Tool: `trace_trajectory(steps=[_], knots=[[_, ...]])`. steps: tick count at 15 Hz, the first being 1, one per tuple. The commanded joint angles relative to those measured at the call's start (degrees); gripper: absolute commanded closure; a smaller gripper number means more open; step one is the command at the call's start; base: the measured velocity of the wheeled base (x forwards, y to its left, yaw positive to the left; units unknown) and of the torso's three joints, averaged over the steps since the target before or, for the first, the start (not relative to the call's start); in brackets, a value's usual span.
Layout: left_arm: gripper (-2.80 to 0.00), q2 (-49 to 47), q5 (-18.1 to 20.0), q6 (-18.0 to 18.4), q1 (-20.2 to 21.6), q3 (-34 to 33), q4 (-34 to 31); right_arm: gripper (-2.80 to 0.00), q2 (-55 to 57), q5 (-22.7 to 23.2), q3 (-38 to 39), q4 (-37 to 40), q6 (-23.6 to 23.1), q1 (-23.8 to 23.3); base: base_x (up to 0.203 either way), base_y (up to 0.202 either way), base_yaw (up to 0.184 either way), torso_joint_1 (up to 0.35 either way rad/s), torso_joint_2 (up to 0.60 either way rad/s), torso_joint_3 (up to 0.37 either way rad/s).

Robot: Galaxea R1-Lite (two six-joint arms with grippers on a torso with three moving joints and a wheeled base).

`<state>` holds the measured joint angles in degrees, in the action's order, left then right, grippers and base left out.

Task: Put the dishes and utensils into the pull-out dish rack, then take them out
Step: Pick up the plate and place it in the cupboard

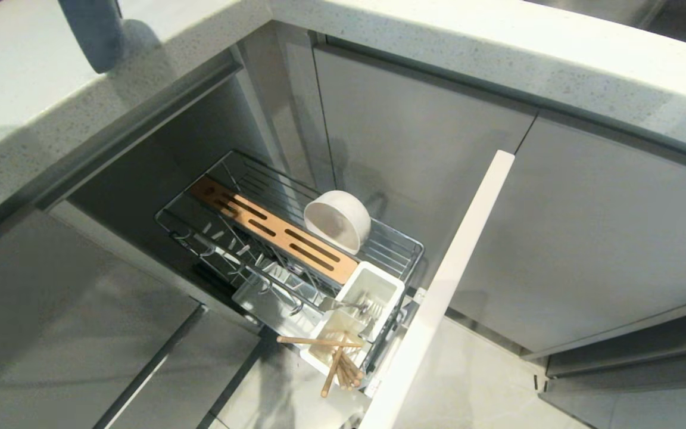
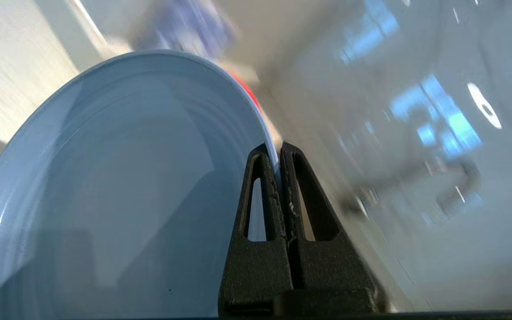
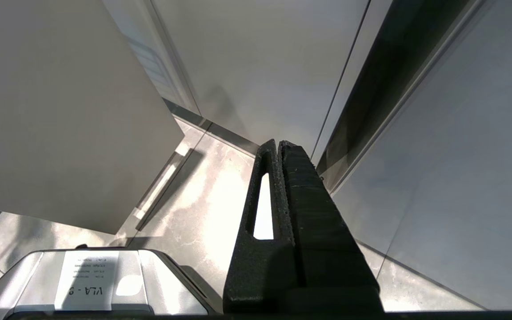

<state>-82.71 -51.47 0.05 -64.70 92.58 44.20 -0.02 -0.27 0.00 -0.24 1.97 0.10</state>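
My left gripper (image 2: 278, 153) is shut on the rim of the light-blue plate (image 2: 118, 178), which fills the left wrist view; the surroundings there are blurred. In the head view the pull-out dish rack (image 1: 392, 243) stands drawn out from the corner cabinet. A white bowl (image 1: 338, 219) lies on its side on the wires beside the wooden strip (image 1: 271, 229). The white utensil cup (image 1: 380, 285) holds silver cutlery (image 1: 349, 305), and light-wood chopsticks (image 1: 334, 364) stick out over its near end. My right gripper (image 3: 278, 143) hangs shut and empty near the floor.
The rack's tall pale front panel (image 1: 459, 262) stands on its right. A speckled countertop (image 1: 498, 53) runs above the grey cabinet doors (image 1: 414, 137). A blue-grey rounded shape (image 1: 90, 33) hangs over the counter at the top left. A grey labelled box (image 3: 87, 280) sits on the floor.
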Motion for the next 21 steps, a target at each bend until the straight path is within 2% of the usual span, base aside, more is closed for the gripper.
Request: trace_trajectory(steps=[1, 4, 7, 11, 13, 16, 21], knots=[[0.0, -0.4, -0.5, -0.3, -7.6, -2.7, 0.3, 0.0, -0.2, 0.0, 0.1, 0.0, 0.0, 0.0, 0.0, 0.0, 0.0, 0.0, 0.0, 0.0], [0.0, -1.2, -1.1, -2.0, -14.3, -6.0, 0.8, 0.0, -0.2, 0.0, 0.1, 0.0, 0.0, 0.0, 0.0, 0.0, 0.0, 0.0, 0.0, 0.0], [0.0, -3.4, -2.2, -3.5, -14.9, -9.0, 0.9, 0.0, -0.2, 0.0, 0.1, 0.0, 0.0, 0.1, 0.0, 0.0, 0.0, 0.0, 0.0, 0.0], [0.0, -5.5, -2.3, -9.0, -14.8, -13.2, 0.8, 0.0, -0.2, 0.0, 0.1, 0.0, 0.0, 0.0, 0.0, 0.0, 0.0, 0.0, 0.0, 0.0], [0.0, -6.8, -3.9, -12.9, -13.9, -15.9, 0.8, 0.0, -0.2, 0.0, 0.1, 0.0, 0.0, 0.0, 0.0, 0.0, 0.0, 0.0, 0.0, 0.0], [0.0, -6.5, -4.7, -15.5, -11.8, -21.8, 2.6, 0.0, -0.2, 0.0, 0.1, 0.0, 0.0, 0.1, 0.0, 0.0, 0.0, 0.0, 0.0, 0.0], [0.0, -6.0, -5.8, -15.9, -6.5, -32.7, 17.6, 0.0, -0.2, 0.0, 0.1, 0.0, 0.0, 0.0, 0.0, 0.0, 0.0, 0.0, 0.0, 0.0]])
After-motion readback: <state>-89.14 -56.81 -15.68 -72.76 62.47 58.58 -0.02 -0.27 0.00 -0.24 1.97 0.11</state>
